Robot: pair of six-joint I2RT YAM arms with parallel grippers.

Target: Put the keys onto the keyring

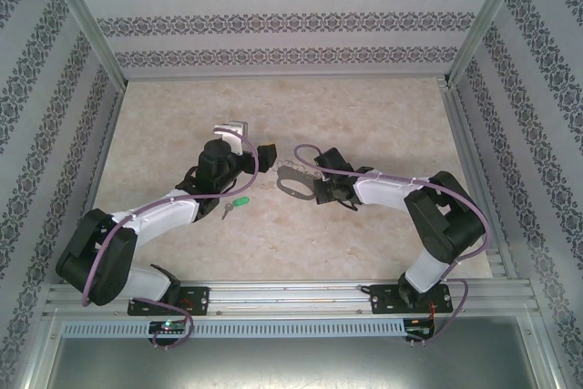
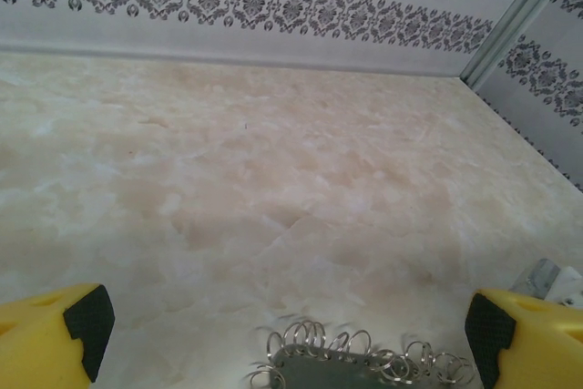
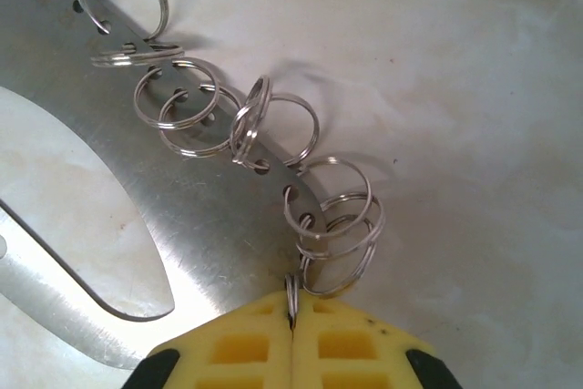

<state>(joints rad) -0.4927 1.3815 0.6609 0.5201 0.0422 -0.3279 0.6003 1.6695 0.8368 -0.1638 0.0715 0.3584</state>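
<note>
**Right wrist view:** we see a detail too small in the top view. The right gripper (image 3: 291, 345) has its yellow pads pressed together, pinching one small split ring on the edge of the keyring (image 3: 182, 198), a flat perforated metal plate.

**Left wrist view:** the left gripper (image 2: 291, 343) is spread wide and holds nothing. The keyring lies at 6 o'clock between its pads.

**Top view:** the key (image 1: 237, 204) lies on the table (image 1: 364, 116) at the keyring's 8 o'clock. Its green head points toward 2 o'clock and its blade toward 8.
</note>
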